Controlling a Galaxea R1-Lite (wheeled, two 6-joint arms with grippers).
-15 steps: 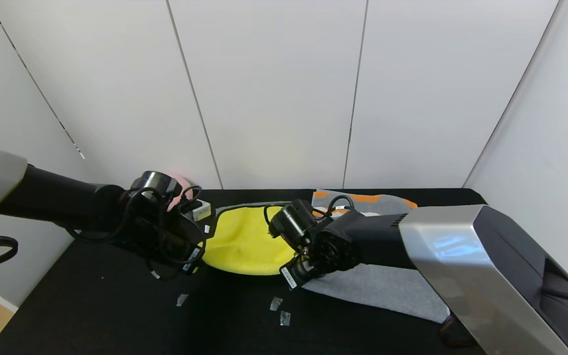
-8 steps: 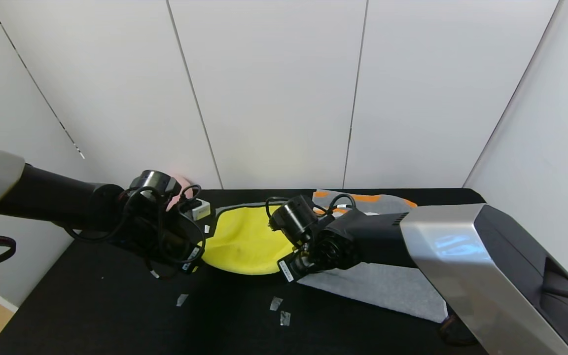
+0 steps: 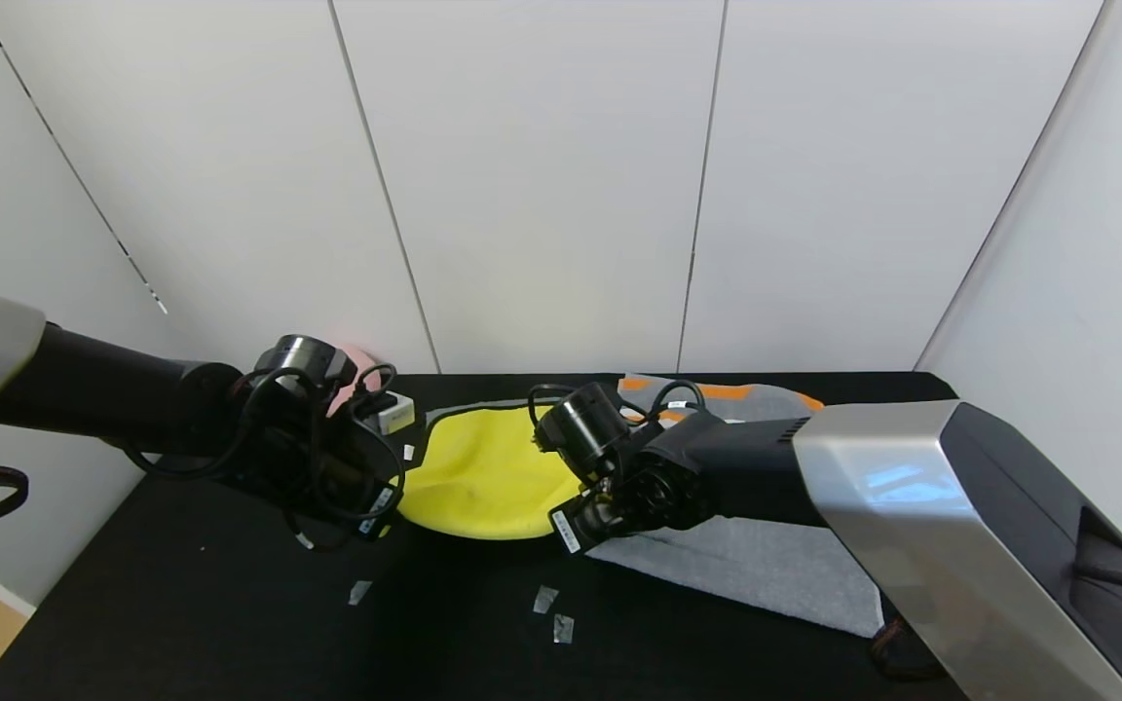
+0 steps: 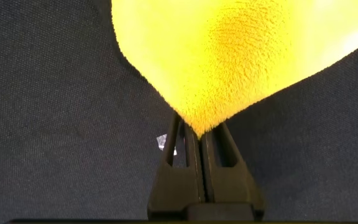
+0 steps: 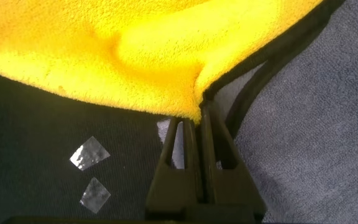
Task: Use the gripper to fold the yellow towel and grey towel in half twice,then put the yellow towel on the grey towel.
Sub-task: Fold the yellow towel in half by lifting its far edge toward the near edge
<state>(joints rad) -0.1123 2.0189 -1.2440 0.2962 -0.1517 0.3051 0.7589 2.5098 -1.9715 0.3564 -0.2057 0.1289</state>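
Note:
The yellow towel [image 3: 483, 472] is lifted off the black table at its two near corners and sags between them. Its far edge lies on the table, showing a greyish reverse and dark edging. My left gripper [image 3: 384, 516] is shut on the near left corner; in the left wrist view the plush yellow towel [image 4: 241, 56] rises from the left gripper [image 4: 201, 129]. My right gripper [image 3: 573, 526] is shut on the near right corner, shown as the right gripper [image 5: 199, 117] pinching the yellow towel [image 5: 135, 50]. The grey towel [image 3: 756, 570] lies flat under my right arm, its orange bands at the far end.
Small clear tape scraps [image 3: 544, 599] lie on the black table [image 3: 181, 604] near the front, also seen in the right wrist view as tape scraps [image 5: 89, 155]. A white box [image 3: 395, 416] and a pink object [image 3: 361, 360] sit behind my left arm. White walls close the back.
My right gripper has barely moved with its yellow corner, and the towel's near edge looks almost unchanged. The left gripper has barely shifted.

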